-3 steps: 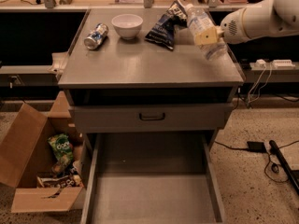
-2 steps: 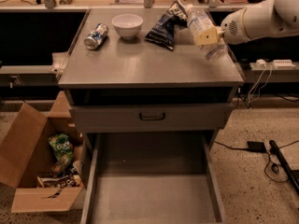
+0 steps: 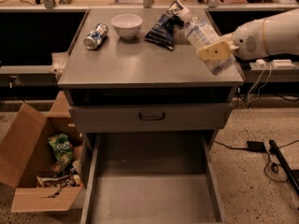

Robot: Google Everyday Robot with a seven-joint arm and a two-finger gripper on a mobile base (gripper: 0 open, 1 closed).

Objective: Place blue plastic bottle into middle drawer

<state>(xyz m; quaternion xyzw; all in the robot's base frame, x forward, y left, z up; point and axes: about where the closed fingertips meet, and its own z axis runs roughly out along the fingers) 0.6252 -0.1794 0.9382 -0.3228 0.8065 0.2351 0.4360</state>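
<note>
The blue plastic bottle (image 3: 200,31), clear with a white cap and a pale label, is held tilted above the right side of the cabinet top, cap pointing up and back. My gripper (image 3: 216,51) comes in from the right on a white arm and is shut on the bottle's lower half. The middle drawer (image 3: 152,192), a wide grey tray with a bare floor, stands pulled out low at the front of the cabinet, well below and in front of the bottle.
On the cabinet top (image 3: 140,64) lie a silver-blue soda can (image 3: 95,36), a white bowl (image 3: 127,25) and a dark chip bag (image 3: 164,26). A closed drawer front with a black handle (image 3: 152,117) sits above the open tray. A cardboard box (image 3: 39,167) stands on the floor at left, cables at right.
My gripper has carried the bottle toward the front right edge of the cabinet top. Nothing else has moved.
</note>
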